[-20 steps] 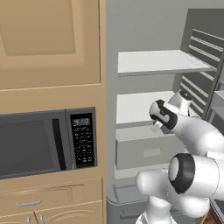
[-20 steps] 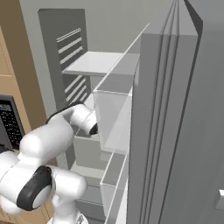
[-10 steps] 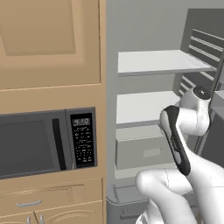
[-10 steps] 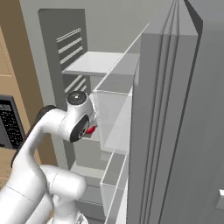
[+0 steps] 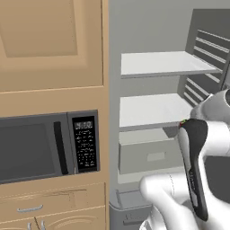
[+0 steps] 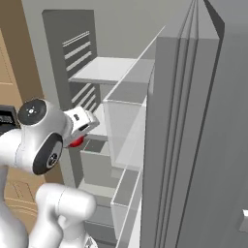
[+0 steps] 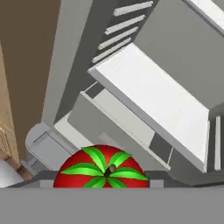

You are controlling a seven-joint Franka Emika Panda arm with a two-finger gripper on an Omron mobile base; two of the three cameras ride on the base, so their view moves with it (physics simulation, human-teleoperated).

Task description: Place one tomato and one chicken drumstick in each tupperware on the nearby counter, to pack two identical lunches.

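A round red tomato (image 7: 101, 169) with a green leafy top sits between my fingertips at the bottom of the hand view. My gripper (image 7: 103, 180) is shut on it. In the right base view the gripper (image 6: 80, 131) is in front of the open fridge, level with its middle shelf, and a red sliver of the tomato (image 6: 75, 142) shows under it. In the left base view a speck of the tomato (image 5: 183, 122) peeks out beside my forearm. The chicken drumstick, the tupperware and the counter are out of view.
The open fridge has white shelves (image 5: 152, 110) and a grey drawer (image 5: 148, 155) below them. Its open door (image 6: 193, 145) with clear bins (image 6: 123, 131) stands close on the right. A microwave (image 5: 45, 146) is set in tan cabinets on the left.
My arm has drawn back from the fridge shelf and swung up and to the right, with the tomato still in the grip. The fridge has not changed.
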